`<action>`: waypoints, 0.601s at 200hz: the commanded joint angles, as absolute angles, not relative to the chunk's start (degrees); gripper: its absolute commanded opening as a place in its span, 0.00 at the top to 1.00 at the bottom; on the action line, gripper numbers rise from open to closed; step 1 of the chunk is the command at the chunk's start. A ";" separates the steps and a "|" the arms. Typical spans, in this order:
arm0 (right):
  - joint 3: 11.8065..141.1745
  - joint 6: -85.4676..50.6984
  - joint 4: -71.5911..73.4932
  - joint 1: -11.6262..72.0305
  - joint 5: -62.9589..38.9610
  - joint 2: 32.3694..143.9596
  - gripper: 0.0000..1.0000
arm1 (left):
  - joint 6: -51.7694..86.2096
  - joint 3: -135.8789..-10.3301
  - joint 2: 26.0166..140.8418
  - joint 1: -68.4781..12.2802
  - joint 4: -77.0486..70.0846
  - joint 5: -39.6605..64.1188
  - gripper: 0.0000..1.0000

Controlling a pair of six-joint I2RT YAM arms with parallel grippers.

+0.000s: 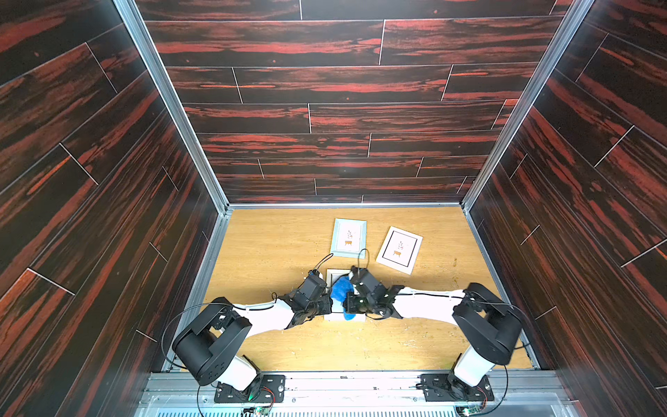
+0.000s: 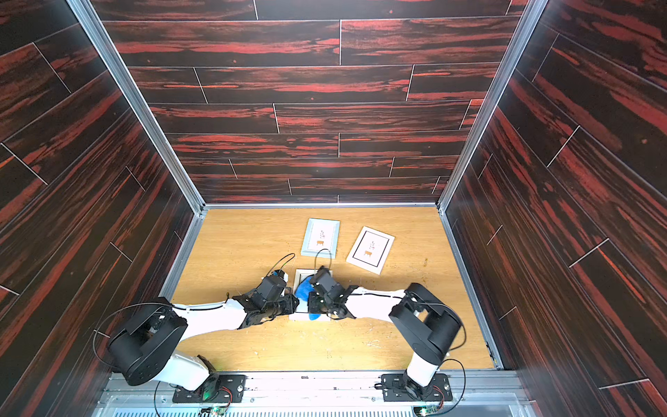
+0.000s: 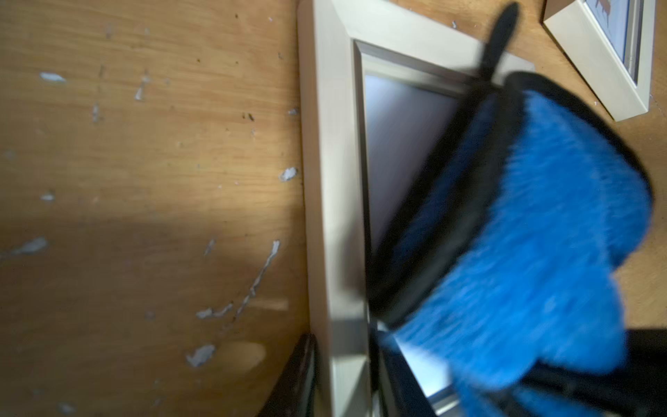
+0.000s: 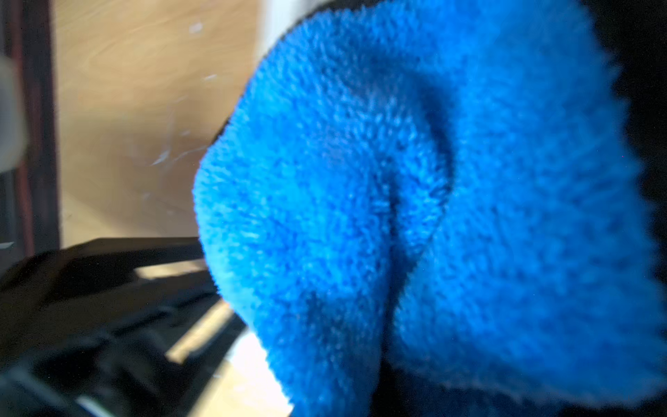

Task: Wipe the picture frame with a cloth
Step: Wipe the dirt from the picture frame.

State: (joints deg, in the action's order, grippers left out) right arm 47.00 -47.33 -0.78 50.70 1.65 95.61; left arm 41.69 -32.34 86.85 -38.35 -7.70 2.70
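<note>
Left wrist view shows my left gripper clamped on one rail of the picture frame, with the cloth bunched over its glass. In both top views frame and cloth sit lower centre, between my wrists. My right gripper is clenched on the cloth. To wipe well, I judge I should press the wad flatter, sweep the glass end to end, and hold the left clamp firm so the frame cannot skid. The table is scuffed pale wood. A pale blue frame and a white frame lie just below centre. Dark red plank walls box the cell.
</note>
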 commanded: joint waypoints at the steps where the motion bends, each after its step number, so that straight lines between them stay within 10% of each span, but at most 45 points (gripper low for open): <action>1: 43.19 -46.13 -7.56 48.57 5.73 93.01 1.00 | 42.74 -30.09 88.69 -37.62 0.61 -2.54 0.78; 120: 46.20 -42.65 -9.27 48.27 7.40 89.50 1.00 | 41.27 -31.64 85.80 -37.36 10.16 -10.63 0.79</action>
